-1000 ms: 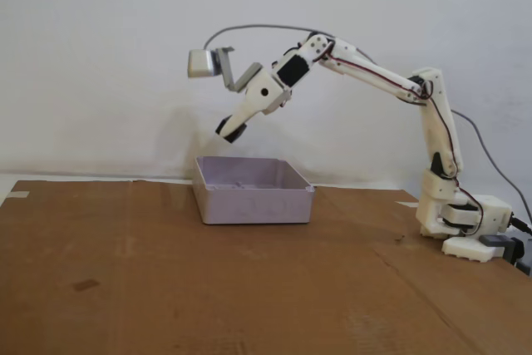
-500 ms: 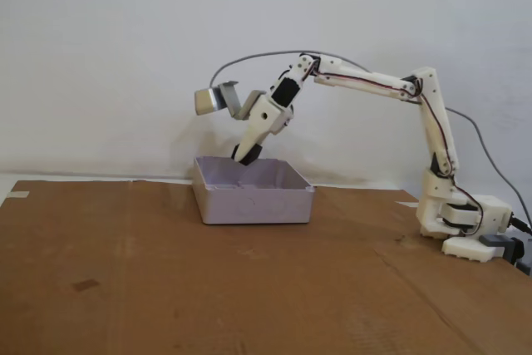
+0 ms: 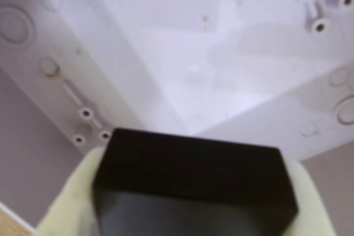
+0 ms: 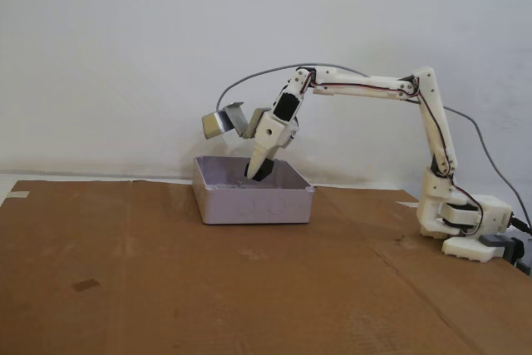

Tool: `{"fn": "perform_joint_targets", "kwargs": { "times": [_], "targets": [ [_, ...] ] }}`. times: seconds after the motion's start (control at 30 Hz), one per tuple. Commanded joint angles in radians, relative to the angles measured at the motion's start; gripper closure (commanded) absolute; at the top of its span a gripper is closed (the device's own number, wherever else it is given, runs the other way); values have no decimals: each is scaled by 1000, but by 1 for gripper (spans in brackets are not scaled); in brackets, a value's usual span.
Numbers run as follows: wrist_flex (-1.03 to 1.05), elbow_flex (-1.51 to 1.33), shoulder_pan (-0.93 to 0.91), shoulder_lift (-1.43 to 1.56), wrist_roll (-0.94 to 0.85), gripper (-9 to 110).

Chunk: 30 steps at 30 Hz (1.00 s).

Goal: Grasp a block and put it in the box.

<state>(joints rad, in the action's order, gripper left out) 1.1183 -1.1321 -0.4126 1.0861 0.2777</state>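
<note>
End effector [image 4: 257, 174] with block [image 3: 193, 183] inside box [image 4: 253, 204]

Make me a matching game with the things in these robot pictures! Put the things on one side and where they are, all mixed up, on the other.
Things:
1. block
2. box
3. tool
4. cable

Places:
A. sits on the brown cardboard
B. hangs behind the arm, along the wall
C. held between two pale fingers
D. dipped inside the box's walls

Pairs: 1-C, 2-A, 3-D, 4-B
</note>
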Motion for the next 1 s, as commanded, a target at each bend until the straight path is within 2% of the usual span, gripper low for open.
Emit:
{"fn": "perform_joint_targets", "kwargs": {
  "times": [0.0, 0.27, 0.53, 0.97],
  "targets": [
    [-31, 29, 6, 124, -11, 101],
    [-34, 34, 8, 77, -11, 101],
    [-219, 28, 25, 6, -11, 101],
    [-218, 25, 23, -14, -12, 101]
  ]
}}
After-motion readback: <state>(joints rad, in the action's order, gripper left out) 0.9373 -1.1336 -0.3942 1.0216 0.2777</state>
